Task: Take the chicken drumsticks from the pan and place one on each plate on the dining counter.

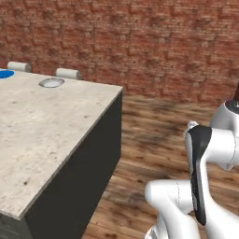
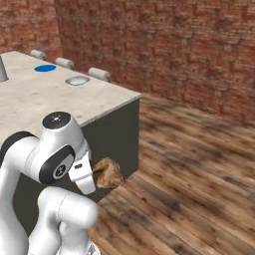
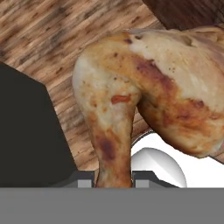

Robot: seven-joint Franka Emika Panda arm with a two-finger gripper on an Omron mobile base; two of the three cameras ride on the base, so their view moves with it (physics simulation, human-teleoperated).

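Observation:
My gripper (image 3: 113, 180) is shut on the thin bone end of a golden-brown chicken drumstick (image 3: 144, 87). I hold the drumstick (image 2: 107, 173) low in front of the arm, over the wooden floor, beside the dark base of the dining counter (image 2: 45, 102). On the far side of the beige stone top (image 1: 42, 126) lie the bright blue plate (image 2: 45, 68) and the pale grey plate (image 2: 77, 80), both bare. From the left base view the grey plate (image 1: 51, 82) is near the back edge and the blue plate (image 1: 4, 73) is cut by the frame. The pan and the other drumstick are out of view.
White stool tops (image 2: 98, 73) (image 1: 68, 73) line the counter's far edge. A red brick wall (image 1: 154, 42) closes the back. Wooden floor (image 2: 199, 164) spreads to the right of the island. A grey upright object (image 2: 2, 69) stands at the counter's left edge.

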